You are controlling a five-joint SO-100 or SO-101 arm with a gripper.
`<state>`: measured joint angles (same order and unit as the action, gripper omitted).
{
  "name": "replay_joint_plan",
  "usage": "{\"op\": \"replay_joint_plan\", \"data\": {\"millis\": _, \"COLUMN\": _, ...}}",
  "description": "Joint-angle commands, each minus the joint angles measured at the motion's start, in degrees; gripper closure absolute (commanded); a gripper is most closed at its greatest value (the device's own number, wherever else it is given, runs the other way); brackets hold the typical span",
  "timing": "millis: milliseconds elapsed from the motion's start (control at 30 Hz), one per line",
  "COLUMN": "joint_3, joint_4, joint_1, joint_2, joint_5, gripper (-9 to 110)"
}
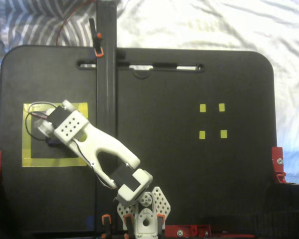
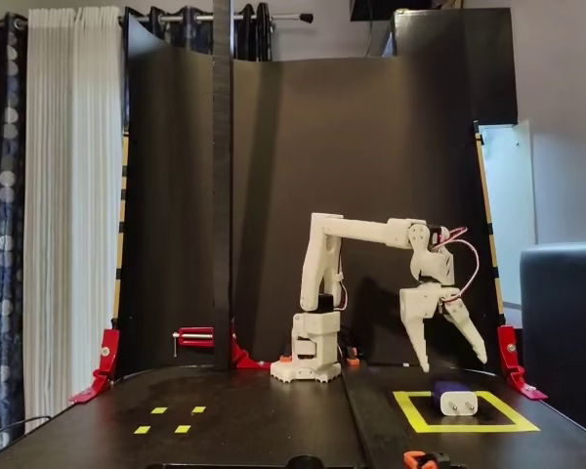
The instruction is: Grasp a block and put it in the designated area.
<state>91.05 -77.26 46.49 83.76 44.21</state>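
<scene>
2 fixed cams here. One looks straight down on the whole black tabletop (image 1: 189, 174), arm base at the bottom edge. The other sits low at the front, facing the arm. Both catch the yellow taped square (image 2: 466, 424) and 4 small yellow squares (image 1: 212, 121).
</scene>
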Motion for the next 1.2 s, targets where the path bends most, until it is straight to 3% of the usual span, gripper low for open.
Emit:
{"op": "replay_joint_plan", "data": {"millis": 0, "joint_3": -1.1, "joint_4": 0.3, "joint_1": -0.4, "joint_2": 2.9, "joint_5": 0.0, "gripper": 77}}
{"op": "replay_joint_plan", "data": {"millis": 133, "joint_3": -1.1, "joint_4": 0.7, "joint_1": -0.7, "joint_2": 3.2, "joint_5": -1.0, "gripper": 91}}
{"op": "replay_joint_plan", "data": {"millis": 300, "joint_3": -1.2, "joint_4": 1.1, "joint_1": -1.3, "joint_2": 3.4, "joint_5": -1.7, "gripper": 101}}
{"op": "replay_joint_plan", "data": {"millis": 600, "joint_3": -1.2, "joint_4": 1.9, "joint_1": -5.6, "joint_2": 6.7, "joint_5": -1.7, "gripper": 101}}
{"op": "replay_joint_plan", "data": {"millis": 1167, "joint_3": -0.9, "joint_4": 18.4, "joint_1": -37.6, "joint_2": 23.1, "joint_5": -5.7, "gripper": 102}}
